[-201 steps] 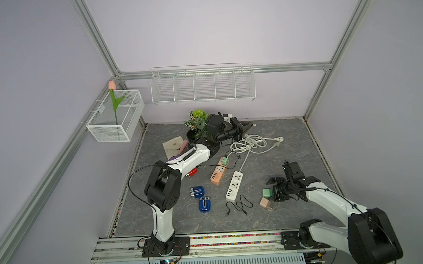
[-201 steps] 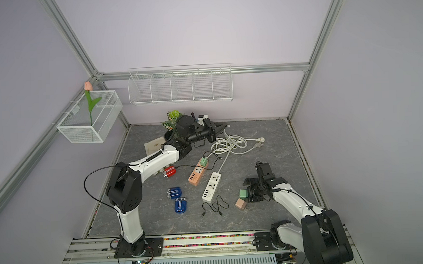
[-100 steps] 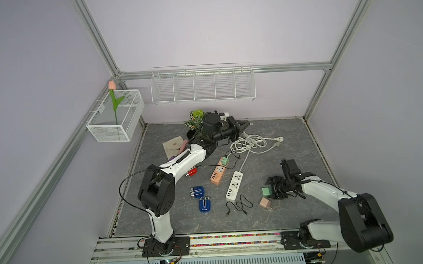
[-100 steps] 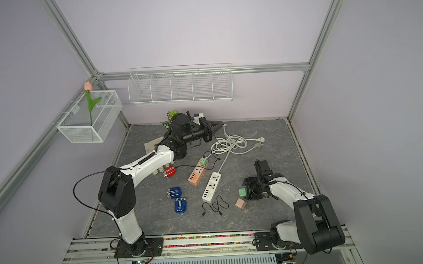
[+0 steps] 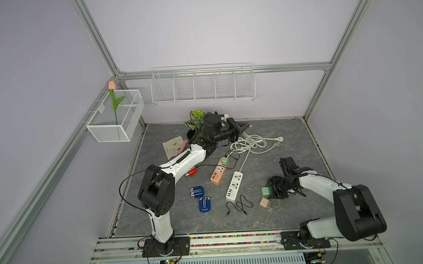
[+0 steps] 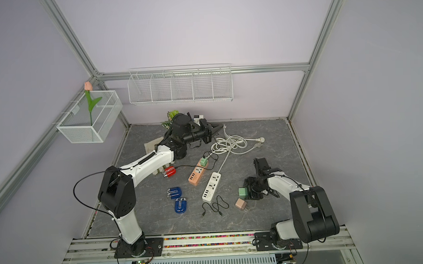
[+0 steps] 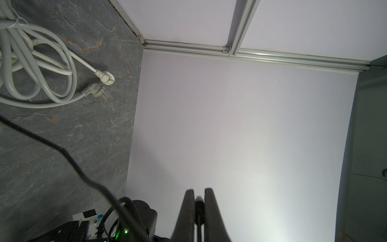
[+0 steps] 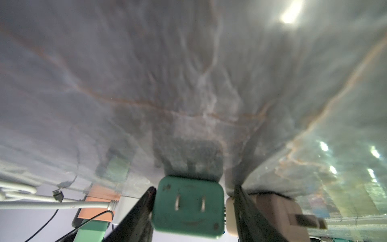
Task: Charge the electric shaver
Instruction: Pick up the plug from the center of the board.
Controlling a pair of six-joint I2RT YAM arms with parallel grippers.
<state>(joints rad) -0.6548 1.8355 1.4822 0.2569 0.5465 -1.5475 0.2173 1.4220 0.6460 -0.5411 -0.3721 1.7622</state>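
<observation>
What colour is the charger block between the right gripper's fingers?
The charger block is green; the right wrist view shows it best.

A robotics lab cell: aluminium frame (image 5: 290,68), blank lilac walls (image 5: 214,28), arm-mounting rail (image 5: 233,240).

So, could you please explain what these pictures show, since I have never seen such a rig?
Two robot arms stand on a rail at a grey table. Both top views look down from overhead; the two others come from cameras on each arm's wrist. The left gripper, at the back, is shut on a thin black cable plug. The right gripper straddles a green adapter; whether it grips is unclear. Also lying there: an orange power strip, a white power strip, a pink adapter, what look like two blue shavers.
</observation>
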